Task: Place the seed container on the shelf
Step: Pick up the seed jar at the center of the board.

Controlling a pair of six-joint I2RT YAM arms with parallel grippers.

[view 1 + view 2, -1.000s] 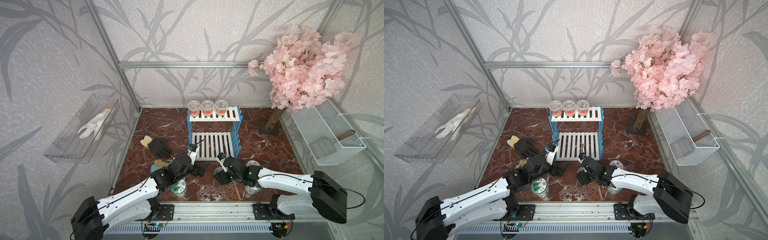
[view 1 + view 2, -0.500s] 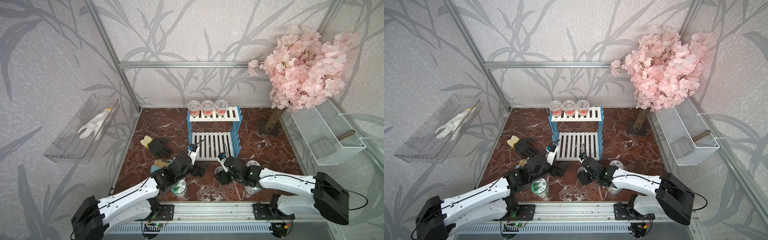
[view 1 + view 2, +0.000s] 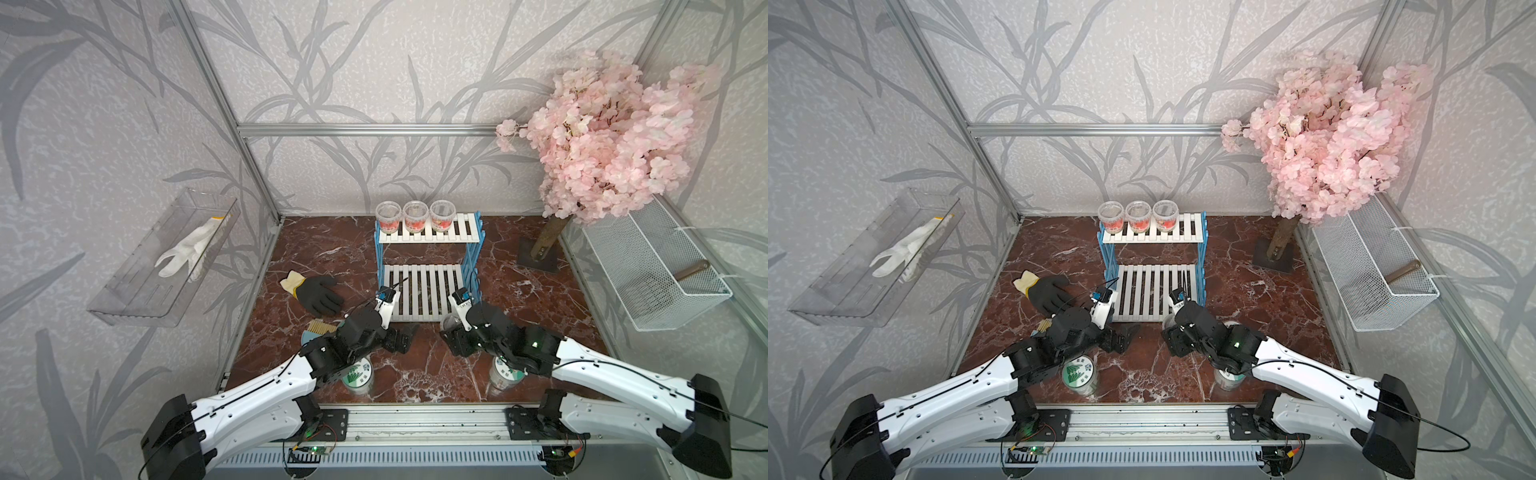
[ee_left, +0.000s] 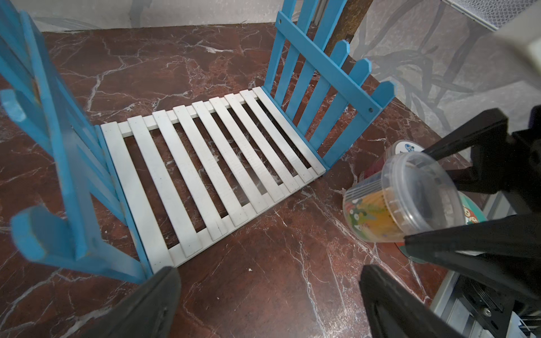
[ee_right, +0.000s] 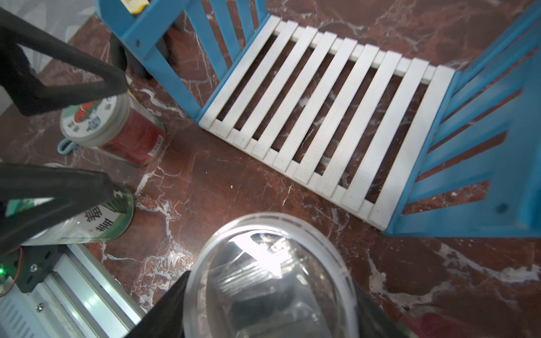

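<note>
Our right tool grips the seed cup, one finger on each side. The cup is tilted, just in front of the shelf, by its low right corner. It is lifted clear of the desk. Our left tool is wide open, holding nothing.

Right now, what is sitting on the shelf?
The shelf holds three clear lidded cups in a row on its top tier; the lower tier is bare. What lies under the top tier is covered from above.
</note>
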